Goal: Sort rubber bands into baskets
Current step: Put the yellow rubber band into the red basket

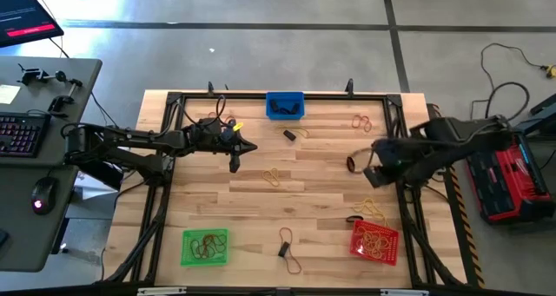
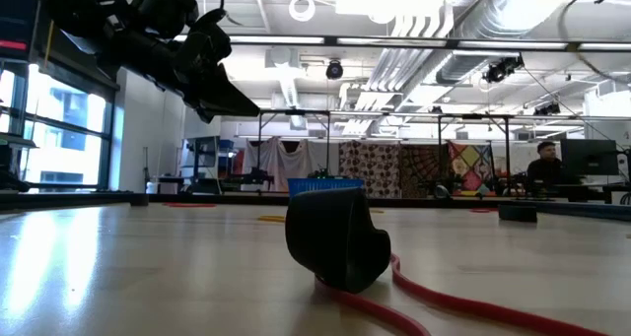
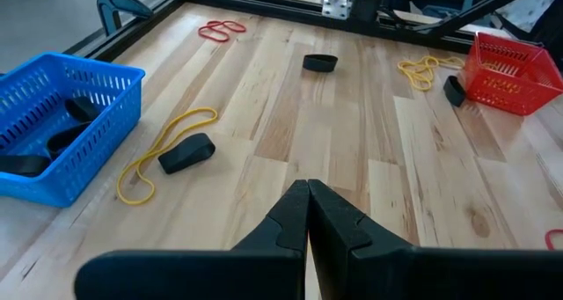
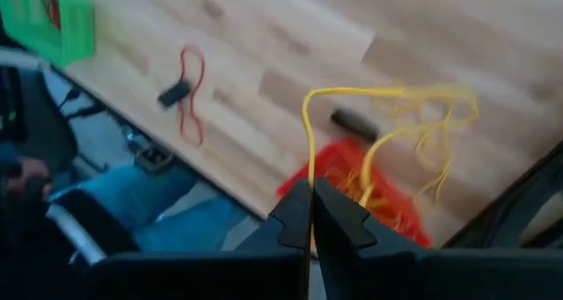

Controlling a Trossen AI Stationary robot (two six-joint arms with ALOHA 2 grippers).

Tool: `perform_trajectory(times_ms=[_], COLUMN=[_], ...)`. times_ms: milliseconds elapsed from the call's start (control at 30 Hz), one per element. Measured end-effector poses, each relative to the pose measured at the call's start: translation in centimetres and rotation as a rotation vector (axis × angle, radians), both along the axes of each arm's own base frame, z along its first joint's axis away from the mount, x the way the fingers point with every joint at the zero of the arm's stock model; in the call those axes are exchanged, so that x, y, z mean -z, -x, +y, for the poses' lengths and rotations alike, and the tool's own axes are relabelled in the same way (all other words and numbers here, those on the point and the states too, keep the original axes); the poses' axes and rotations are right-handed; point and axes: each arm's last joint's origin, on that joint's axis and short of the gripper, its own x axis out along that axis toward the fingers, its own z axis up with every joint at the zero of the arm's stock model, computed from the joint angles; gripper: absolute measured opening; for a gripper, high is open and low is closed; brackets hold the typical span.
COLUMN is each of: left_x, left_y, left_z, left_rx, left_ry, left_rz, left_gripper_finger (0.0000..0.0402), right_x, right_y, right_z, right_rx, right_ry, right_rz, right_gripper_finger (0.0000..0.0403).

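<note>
My right gripper (image 4: 310,194) is shut on a yellow rubber band (image 4: 307,137) and hangs high over the table's right side (image 1: 363,164), near the red basket (image 1: 375,242), which holds yellow bands. My left gripper (image 3: 308,190) is shut on nothing and hovers over the table's left half (image 1: 234,164). The blue basket (image 1: 285,105) at the far edge holds black bands. The green basket (image 1: 205,247) at the near left holds dark reddish bands. Loose bands lie on the wood: a yellow one (image 1: 274,176), reddish ones (image 1: 360,121) and a black one (image 1: 289,134). My right gripper pinches one strand of the yellow band (image 4: 309,172) between its two fingertips, coming steeply from above. The strand bends round from the tips into an open loop. I cannot tell whether the loop still touches the table.
A black band with a red loop (image 1: 287,248) lies near the front edge and fills the low view (image 2: 335,239). A small black piece (image 1: 354,220) sits left of the red basket. A black frame (image 1: 174,101) runs round the table. A person sits in the room beyond (image 2: 542,164).
</note>
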Motion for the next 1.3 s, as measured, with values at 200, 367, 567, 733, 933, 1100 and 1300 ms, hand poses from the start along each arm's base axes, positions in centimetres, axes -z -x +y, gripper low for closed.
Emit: perform_trajectory(times_ms=[200,367,567,733,933,1100,1300], left_x=[0.0,0.0,0.0,0.0,0.0,0.0,0.0], left_y=[0.0,0.0,0.0,0.0,0.0,0.0,0.0], left_z=[0.0,0.0,0.0,0.0,0.0,0.0,0.0], left_rx=[0.001,0.001,0.001,0.001,0.001,0.001,0.001], left_ry=[0.0,0.0,0.0,0.0,0.0,0.0,0.0], left_rz=[0.0,0.0,0.0,0.0,0.0,0.0,0.001], left_gripper_finger=[0.0,0.0,0.0,0.0,0.0,0.0,0.0], right_x=[0.3,1.1,2.3,3.3,4.1,5.2,7.6], right_y=[-0.1,-0.2,-0.5,-0.9,-1.0,-0.8,-0.8], right_z=[3.3,5.8,8.2,9.4,10.4,10.8,11.2], right_rx=[-0.043,-0.066,-0.107,-0.138,-0.168,-0.187,-0.251], right_ry=[-0.088,-0.112,-0.084,-0.052,-0.026,-0.02,-0.042], right_rz=[0.016,0.105,0.186,0.241,0.293,0.318,0.345], right_gripper_finger=[0.0,0.0,0.0,0.0,0.0,0.0,0.0])
